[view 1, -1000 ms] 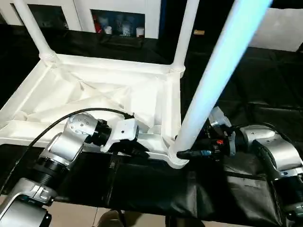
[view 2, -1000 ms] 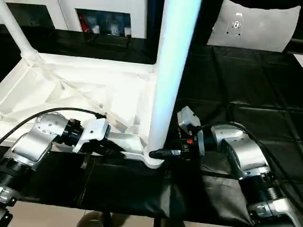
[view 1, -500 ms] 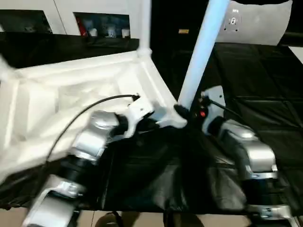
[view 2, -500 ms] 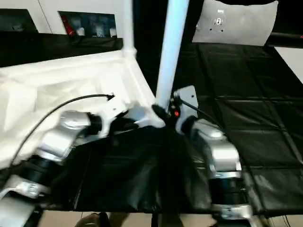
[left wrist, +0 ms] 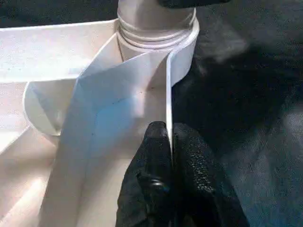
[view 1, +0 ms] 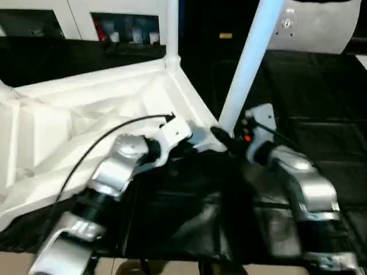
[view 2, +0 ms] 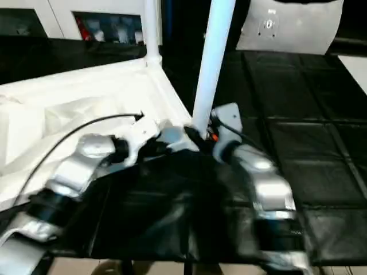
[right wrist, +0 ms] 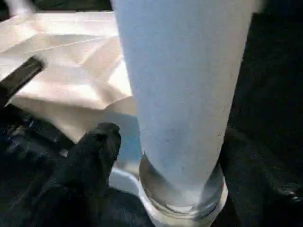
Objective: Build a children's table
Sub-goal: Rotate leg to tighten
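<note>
Tabletop (view 1: 86, 109) lay upside down on the black-covered table (view 1: 321, 103), ribbed underside up, one near corner socket (left wrist: 182, 35) turned toward the robot. Left gripper (left wrist: 169, 135) had its jaws closed on the thin edge wall beside that socket, pinning the top. Right gripper (right wrist: 165, 156) had its jaws spread around the base of the leg (view 1: 249, 60) at the socket, a finger (right wrist: 94, 146) on each side; whether they pressed the leg, could not tell.

Judgement: the step was seating this leg. To do it well, keep the leg in line with the socket, turn or press from low on the base, and hold the rim firm so the top cannot swing.

Leg's long axis ran nearly upright, leaning slightly right, thick end down. A second leg (view 1: 171, 28) stood at the far corner.
</note>
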Tool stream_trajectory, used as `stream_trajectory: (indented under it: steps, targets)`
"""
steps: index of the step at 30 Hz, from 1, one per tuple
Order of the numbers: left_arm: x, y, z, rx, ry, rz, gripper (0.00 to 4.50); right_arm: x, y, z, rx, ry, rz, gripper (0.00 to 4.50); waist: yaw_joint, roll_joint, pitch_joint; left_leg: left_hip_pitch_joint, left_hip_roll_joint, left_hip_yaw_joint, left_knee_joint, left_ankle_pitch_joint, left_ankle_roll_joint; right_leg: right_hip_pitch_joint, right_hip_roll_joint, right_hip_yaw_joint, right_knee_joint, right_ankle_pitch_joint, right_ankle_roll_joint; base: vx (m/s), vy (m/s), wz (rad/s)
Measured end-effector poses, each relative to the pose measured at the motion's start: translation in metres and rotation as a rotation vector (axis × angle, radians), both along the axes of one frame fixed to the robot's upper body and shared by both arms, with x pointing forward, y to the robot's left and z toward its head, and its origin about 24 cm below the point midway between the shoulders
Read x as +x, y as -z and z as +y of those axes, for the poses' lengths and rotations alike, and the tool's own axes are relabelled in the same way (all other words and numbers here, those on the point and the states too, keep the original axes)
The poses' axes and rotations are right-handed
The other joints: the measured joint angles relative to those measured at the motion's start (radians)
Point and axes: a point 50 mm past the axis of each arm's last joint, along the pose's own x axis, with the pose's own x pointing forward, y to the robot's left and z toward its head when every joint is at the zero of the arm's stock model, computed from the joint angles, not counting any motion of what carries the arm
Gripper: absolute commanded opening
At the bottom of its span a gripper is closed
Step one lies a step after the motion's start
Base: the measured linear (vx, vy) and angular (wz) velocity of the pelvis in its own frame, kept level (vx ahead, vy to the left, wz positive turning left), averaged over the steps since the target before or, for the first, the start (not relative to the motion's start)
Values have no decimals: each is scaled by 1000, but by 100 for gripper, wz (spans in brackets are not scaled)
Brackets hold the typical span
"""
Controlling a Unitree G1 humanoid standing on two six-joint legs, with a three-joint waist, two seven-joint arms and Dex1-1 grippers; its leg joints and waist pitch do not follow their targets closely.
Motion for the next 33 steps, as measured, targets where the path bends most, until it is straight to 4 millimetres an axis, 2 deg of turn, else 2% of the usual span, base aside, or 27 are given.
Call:
stream_trajectory:
  steps: [3, 11, 15, 20, 25, 33]
  targets:
    - [-4, -1, 10, 8, 62, -2, 0, -5, -2, -8, -36, -131, -13, 397, 0, 3, 3, -1, 0, 0, -1, 1, 2, -1, 0, 0, 0, 0, -1, 0, 0, 0]
    - [-12, -3, 35, 54, 226, 40, 0, -18, -5, -26, -86, -436, 11, 397, 15, -1, 6, -2, 1, 0, 0, 2, 3, -1, 0, 0, 0, 0, -1, 0, 0, 0]
    - [-15, -2, 42, 63, 297, 69, 0, -18, -1, -30, -62, -560, 55, 365, 19, -1, 7, -3, 0, 1, 3, 2, 5, -1, -1, 0, 0, 0, -2, 0, 0, 0]
    - [-18, -2, 42, 61, 345, 98, 0, -17, 1, -27, -59, -621, 83, 326, 27, -3, 8, -3, 1, 1, 3, 2, 5, -1, -1, 0, 1, 0, -2, 0, 0, 0]
    - [-20, -2, 42, 61, 383, 101, 0, -15, 1, -25, -50, -671, 87, 279, 42, -4, 9, -4, 1, 1, 3, 3, 5, -2, -1, -1, 1, 0, -2, 0, 0, 0]
    - [-21, -3, 44, 63, 398, 110, 0, -12, 0, -21, -26, -701, 84, 208, 44, -5, 9, -11, 1, 1, 6, 3, 6, -7, -1, -1, 3, 1, -3, 0, 0, 0]
